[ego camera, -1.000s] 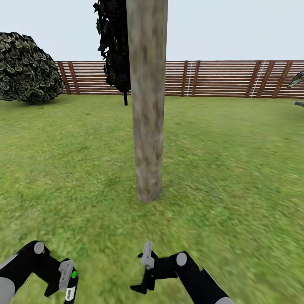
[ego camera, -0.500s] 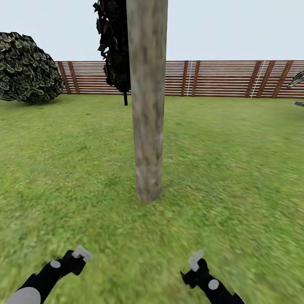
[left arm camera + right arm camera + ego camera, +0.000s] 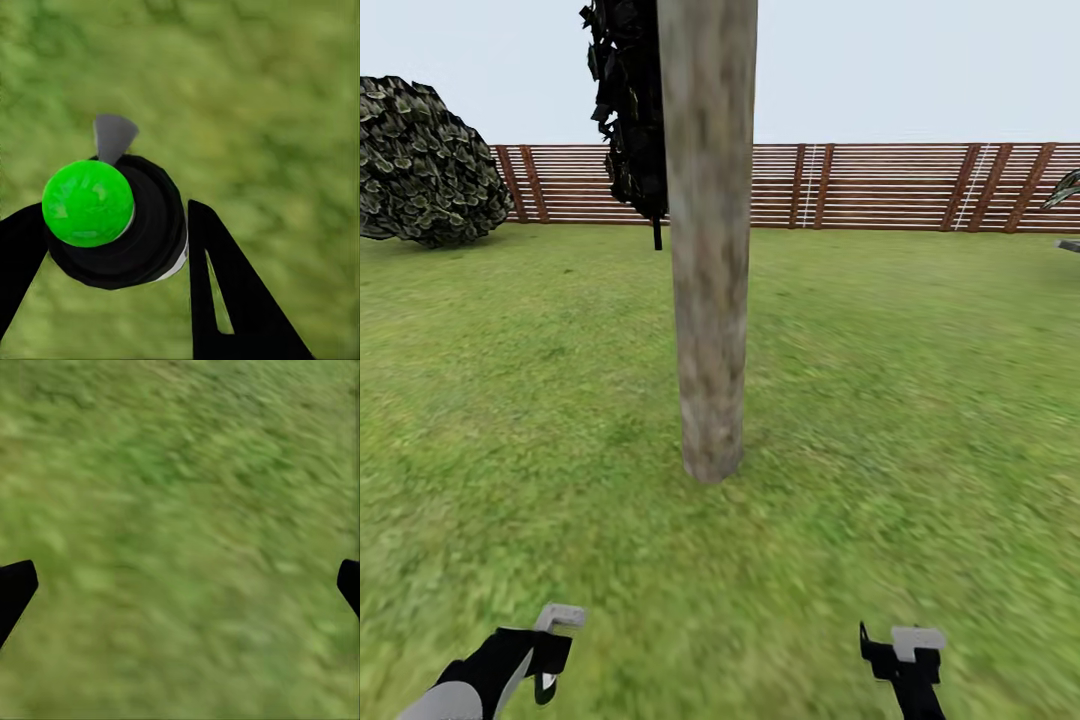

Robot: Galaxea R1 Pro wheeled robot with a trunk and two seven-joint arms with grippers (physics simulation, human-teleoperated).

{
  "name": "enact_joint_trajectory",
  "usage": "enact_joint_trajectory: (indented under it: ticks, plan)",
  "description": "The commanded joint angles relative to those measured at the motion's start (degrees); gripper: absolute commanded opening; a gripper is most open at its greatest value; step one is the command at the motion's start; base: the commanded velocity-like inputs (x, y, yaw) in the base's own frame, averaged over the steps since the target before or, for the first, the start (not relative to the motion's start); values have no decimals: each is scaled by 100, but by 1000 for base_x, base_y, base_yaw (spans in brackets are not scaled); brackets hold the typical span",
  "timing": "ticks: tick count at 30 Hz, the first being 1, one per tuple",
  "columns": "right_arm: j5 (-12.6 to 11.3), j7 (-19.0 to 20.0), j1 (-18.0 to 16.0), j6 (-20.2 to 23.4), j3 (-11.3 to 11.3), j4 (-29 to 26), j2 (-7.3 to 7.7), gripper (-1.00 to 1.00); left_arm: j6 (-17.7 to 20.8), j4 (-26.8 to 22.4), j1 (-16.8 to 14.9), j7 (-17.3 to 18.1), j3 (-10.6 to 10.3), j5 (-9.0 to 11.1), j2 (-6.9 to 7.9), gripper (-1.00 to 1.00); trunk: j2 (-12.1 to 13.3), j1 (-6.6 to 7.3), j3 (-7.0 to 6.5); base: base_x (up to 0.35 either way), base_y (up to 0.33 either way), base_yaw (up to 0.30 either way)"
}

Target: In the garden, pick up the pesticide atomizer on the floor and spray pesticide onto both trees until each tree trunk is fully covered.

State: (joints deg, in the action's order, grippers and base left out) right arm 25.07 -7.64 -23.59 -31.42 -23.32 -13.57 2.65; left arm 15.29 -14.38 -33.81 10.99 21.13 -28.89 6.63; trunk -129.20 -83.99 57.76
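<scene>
One tree trunk [image 3: 708, 250], pale grey-tan and mottled, rises straight from the lawn just ahead of me. The pesticide atomizer [image 3: 146, 247] is a small black bottle with a bright green round top and a grey nozzle. My left gripper [image 3: 112, 214] is shut on it over the grass. In the head view the left gripper [image 3: 545, 662] sits low at the left, well short of the trunk. My right gripper [image 3: 900, 655] is low at the right. In its wrist view the right gripper [image 3: 185, 577] is open, fingertips far apart, with only grass between them.
A near-black narrow tree [image 3: 630, 110] stands behind the trunk. A rounded dark bush [image 3: 425, 160] is at the far left. A brown slatted fence [image 3: 880, 185] closes the lawn at the back. Grass stretches on both sides of the trunk.
The right arm has swung outward in the head view: the left gripper stayed low at the left, the right gripper moved well to the right. The trunk and lawn hold nearly the same place.
</scene>
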Motion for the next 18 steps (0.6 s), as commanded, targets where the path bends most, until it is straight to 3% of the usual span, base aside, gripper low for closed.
enact_joint_trajectory:
  ticks: [1, 5, 8, 11, 13, 14, 18]
  plan:
    - [-4, -3, 17, -25, -4, 1, -1, 100, 3, 2, -4, 0, -1, 1, -18, -100, 0, 0, 0, 303, -91, 0]
    - [-165, -14, 51, -60, -19, 3, -9, 100, 23, 4, -25, 0, -3, 1, -190, -100, 0, 0, 0, 258, -198, 0]
    - [-635, -12, 56, -60, -26, 3, -6, 100, 256, -4, -86, 3, -9, 0, -349, -100, 0, 0, 0, 180, -269, -14]
    - [-934, -10, 56, -58, -31, 3, 2, 100, 565, -112, -233, 7, -5, 5, -462, -100, 0, 0, 0, 135, -279, -157]
    - [-993, -10, 57, -57, -31, 3, 5, 100, 754, -274, -305, 8, -6, 6, -509, -100, 0, 0, 0, 120, -286, -270]
    - [-1015, -10, 57, -57, -32, 3, 7, 100, 996, -601, -354, 8, -8, 2, -561, -100, 0, 0, 0, 239, -233, -296]
    - [-1020, -10, 57, -57, -32, 3, 7, 100, 1084, -825, -385, 8, -19, -2, -608, -100, 0, 0, 0, 326, -41, -300]
